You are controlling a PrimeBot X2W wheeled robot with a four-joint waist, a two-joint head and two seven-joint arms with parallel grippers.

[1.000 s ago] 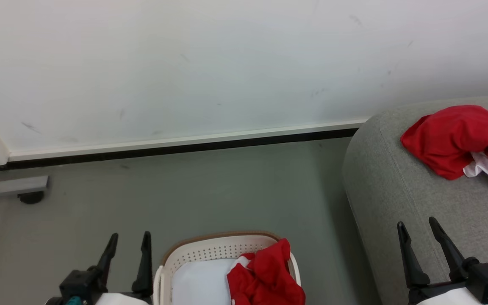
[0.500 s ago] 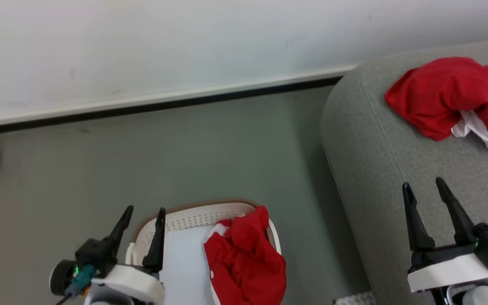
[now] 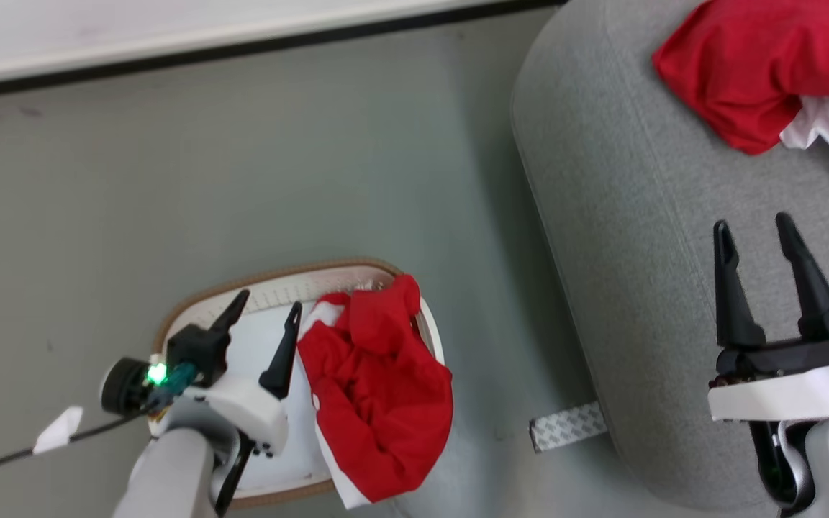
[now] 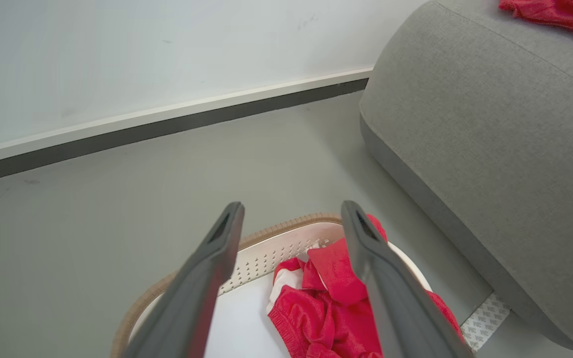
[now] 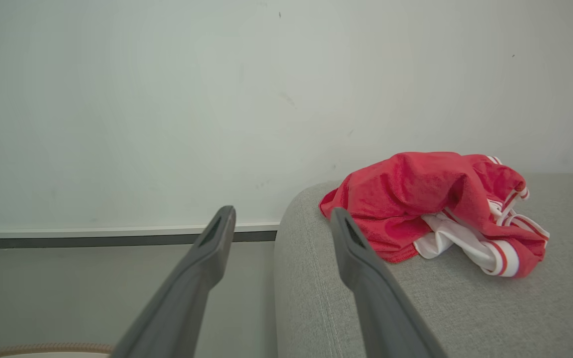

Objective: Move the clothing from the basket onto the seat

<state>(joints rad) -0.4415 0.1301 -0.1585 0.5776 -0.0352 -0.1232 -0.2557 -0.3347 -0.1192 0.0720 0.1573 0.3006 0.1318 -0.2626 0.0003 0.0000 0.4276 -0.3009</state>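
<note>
On the seat [image 3: 637, 252], one garment [image 3: 738, 65]; in the basket [image 3: 335, 282], one garment [image 3: 378, 388].

We log bright, even, diffuse light. A soft shadow lies on the smooth grey-green floor [image 3: 242, 180] beside the large light-grey fabric sofa [image 3: 601, 216]. Focus is fairly sharp in the wrist views, soft in the head view.

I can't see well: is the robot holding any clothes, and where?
Nothing is held. The left gripper is open over the basket, the right gripper open over the seat.
</note>
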